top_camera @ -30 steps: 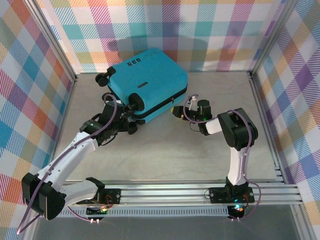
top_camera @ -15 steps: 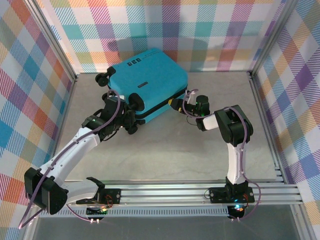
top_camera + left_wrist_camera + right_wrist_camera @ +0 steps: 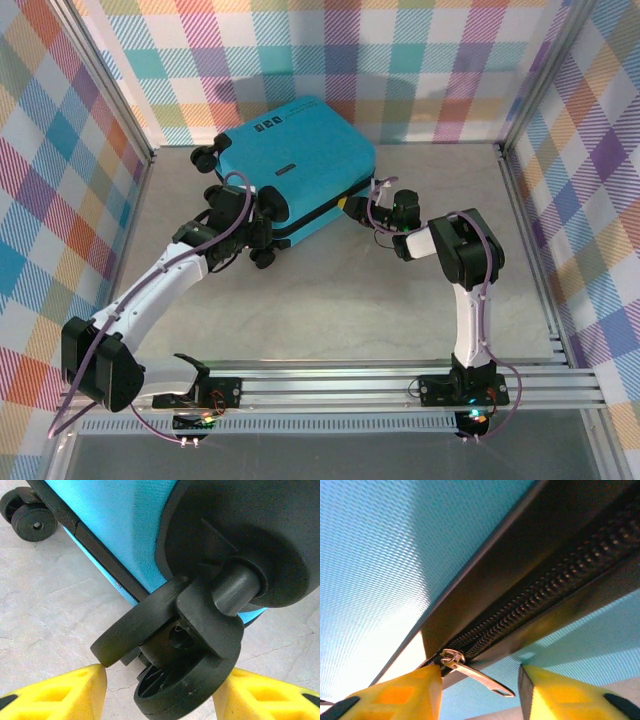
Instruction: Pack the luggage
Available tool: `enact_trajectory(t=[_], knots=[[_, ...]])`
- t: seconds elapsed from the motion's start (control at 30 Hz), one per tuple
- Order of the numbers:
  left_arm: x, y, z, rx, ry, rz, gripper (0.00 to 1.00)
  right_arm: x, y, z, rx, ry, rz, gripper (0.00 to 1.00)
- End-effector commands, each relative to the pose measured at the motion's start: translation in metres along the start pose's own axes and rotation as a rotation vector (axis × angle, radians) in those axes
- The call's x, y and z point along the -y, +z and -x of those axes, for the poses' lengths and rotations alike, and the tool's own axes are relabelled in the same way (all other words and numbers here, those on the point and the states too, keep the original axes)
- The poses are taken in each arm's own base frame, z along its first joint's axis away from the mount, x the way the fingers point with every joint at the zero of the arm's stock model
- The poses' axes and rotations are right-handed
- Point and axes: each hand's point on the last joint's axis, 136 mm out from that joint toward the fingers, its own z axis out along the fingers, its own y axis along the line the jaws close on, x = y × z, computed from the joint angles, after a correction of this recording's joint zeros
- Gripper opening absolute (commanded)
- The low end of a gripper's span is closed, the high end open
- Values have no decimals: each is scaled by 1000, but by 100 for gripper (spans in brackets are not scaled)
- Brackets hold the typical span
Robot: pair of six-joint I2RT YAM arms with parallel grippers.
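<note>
Though its fabric shell looks woven & too wide to pinch, the case (image 3: 300, 160) prob. handles best by its small fittings. L claw (image 3: 160, 677), jaws part-open, straddles a black wheel (image 3: 170, 660) at the near-left corner; no firm clamp evident. R claw (image 3: 480, 672), jaws apart, brackets the zip pull (image 3: 475, 676), not yet pinched. Case lies flat toward the table's (image 3: 330, 300) far end.

The luggage (image 3: 300, 160) lies far back on the table (image 3: 330, 300), between the left tool (image 3: 160, 682) and right tool (image 3: 479, 684).
</note>
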Motion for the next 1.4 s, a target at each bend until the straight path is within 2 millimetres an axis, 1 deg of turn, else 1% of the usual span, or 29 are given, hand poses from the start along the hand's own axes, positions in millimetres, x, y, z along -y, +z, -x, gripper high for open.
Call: enact_trajectory(t=[0.0,0.17,0.27,0.37,0.53,0.6,0.7,0.8,0.83,0.93,1.07,1.13,1.23,1.37], knots=[[7,1,17,43,12,-30,56,-13,3,8,21,-29,58,39],[9,10,15,30,15,-34,54,-14,2,8,22,-29,58,31],[10,11,18,37,14,-35,51,-14,2,8,21,-26,53,21],[8,12,22,45,12,-22,39,-11,1,8,24,-25,27,12],[5,17,23,37,20,9,19,-3,-2,8,23,-44,-42,5],[6,19,22,27,24,10,12,-2,-3,9,23,-56,-65,1],[2,20,20,22,19,29,6,5,-8,12,43,-67,-130,0],[-3,18,17,23,13,52,2,19,-19,15,52,-89,-264,0],[-5,17,16,25,9,57,0,26,-24,18,56,-102,-325,0],[-8,11,13,32,6,63,0,39,-40,27,57,-138,-457,0],[-10,5,10,45,1,55,0,49,-59,44,58,-187,-561,0],[-10,3,8,48,-3,47,0,53,-66,55,65,-213,-601,0],[-9,2,4,48,-8,34,0,66,-76,76,75,-230,-654,0],[-9,1,1,49,-9,26,0,88,-86,106,81,-211,-696,0]])
